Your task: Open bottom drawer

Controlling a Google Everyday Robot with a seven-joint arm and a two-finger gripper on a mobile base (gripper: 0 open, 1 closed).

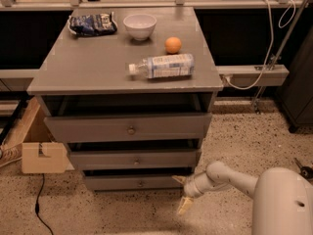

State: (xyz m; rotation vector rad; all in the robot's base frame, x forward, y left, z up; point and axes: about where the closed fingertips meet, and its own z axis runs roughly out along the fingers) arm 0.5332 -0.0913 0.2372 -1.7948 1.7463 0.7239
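The grey cabinet has three drawers. The bottom drawer [141, 182] has the narrowest front, with a tiny round knob at its centre, and stands slightly out like the two above it. My gripper [179, 195] hangs low over the floor, in front of the bottom drawer's right end. It is open: one pale finger [178, 179] points at the drawer's right corner, and the other points down at the floor. It holds nothing and is well right of the knob.
The middle drawer [136, 159] and the wide top drawer [129, 128] sit above. On the cabinet top lie a water bottle [164, 66], an orange [172, 45], a white bowl [140, 25] and a chip bag [91, 24]. A cardboard box [43, 156] stands on the floor at left.
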